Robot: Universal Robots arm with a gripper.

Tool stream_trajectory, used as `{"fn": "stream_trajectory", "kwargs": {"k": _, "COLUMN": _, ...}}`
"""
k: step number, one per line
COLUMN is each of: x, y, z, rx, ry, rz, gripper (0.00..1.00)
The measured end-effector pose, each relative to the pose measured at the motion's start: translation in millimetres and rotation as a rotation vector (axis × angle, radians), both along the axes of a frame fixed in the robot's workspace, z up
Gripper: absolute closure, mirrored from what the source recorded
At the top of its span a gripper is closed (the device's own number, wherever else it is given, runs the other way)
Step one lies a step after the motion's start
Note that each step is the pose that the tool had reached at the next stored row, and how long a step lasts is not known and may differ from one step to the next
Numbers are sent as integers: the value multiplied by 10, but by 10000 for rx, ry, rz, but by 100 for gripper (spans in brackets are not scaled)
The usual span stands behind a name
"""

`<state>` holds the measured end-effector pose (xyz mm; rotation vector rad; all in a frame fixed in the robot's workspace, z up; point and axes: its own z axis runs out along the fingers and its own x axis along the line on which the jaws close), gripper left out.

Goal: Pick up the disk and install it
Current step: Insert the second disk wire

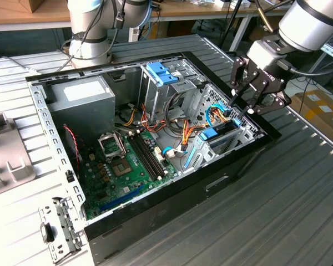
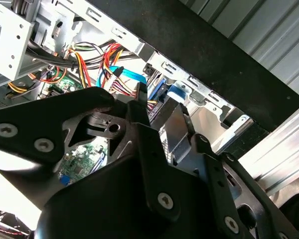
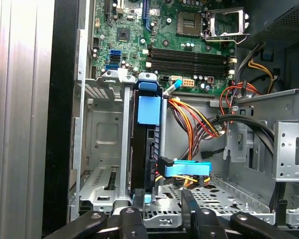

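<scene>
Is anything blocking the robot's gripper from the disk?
Nothing visible does. In the first wrist view the gripper is right at the edge of the disk, which stands on edge in the metal drive cage. The orange and yellow cables run beside it, not across it.

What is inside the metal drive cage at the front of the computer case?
The disk stands on edge in the drive cage, blue tab showing; the hand is at its end. Its lower part is hidden.
</scene>
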<state>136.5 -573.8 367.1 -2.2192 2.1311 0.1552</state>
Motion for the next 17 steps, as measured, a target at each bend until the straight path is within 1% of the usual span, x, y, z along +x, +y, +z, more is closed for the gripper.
{"fn": "stream_trajectory", "kwargs": {"k": 1, "x": -3, "y": -1, "z": 10, "rx": -2, "ry": -2, "rz": 1, "gripper": 58}}
{"fn": "stream_trajectory", "kwargs": {"k": 2, "x": -22, "y": 0, "z": 20, "rx": -1, "ry": -12, "rz": 0, "gripper": 58}}
{"fn": "stream_trajectory", "kwargs": {"k": 4, "x": -98, "y": 0, "z": 26, "rx": 0, "ry": -39, "rz": 1, "gripper": 58}}
{"fn": "stream_trajectory", "kwargs": {"k": 8, "x": -172, "y": 0, "z": 35, "rx": -1, "ry": -64, "rz": 0, "gripper": 58}}
{"fn": "stream_trajectory", "kwargs": {"k": 10, "x": -188, "y": 0, "z": 44, "rx": 7, "ry": -73, "rz": 0, "gripper": 58}}
{"fn": "stream_trajectory", "kwargs": {"k": 11, "x": -190, "y": 0, "z": 58, "rx": 12, "ry": -76, "rz": 0, "gripper": 58}}
{"fn": "stream_trajectory", "kwargs": {"k": 12, "x": -190, "y": 0, "z": 71, "rx": 32, "ry": -76, "rz": 1, "gripper": 58}}
{"fn": "stream_trajectory", "kwargs": {"k": 14, "x": -196, "y": -1, "z": 74, "rx": 47, "ry": -76, "rz": -1, "gripper": 58}}
{"fn": "stream_trajectory", "kwargs": {"k": 17, "x": -222, "y": -18, "z": 70, "rx": 95, "ry": -76, "rz": -1, "gripper": 58}}
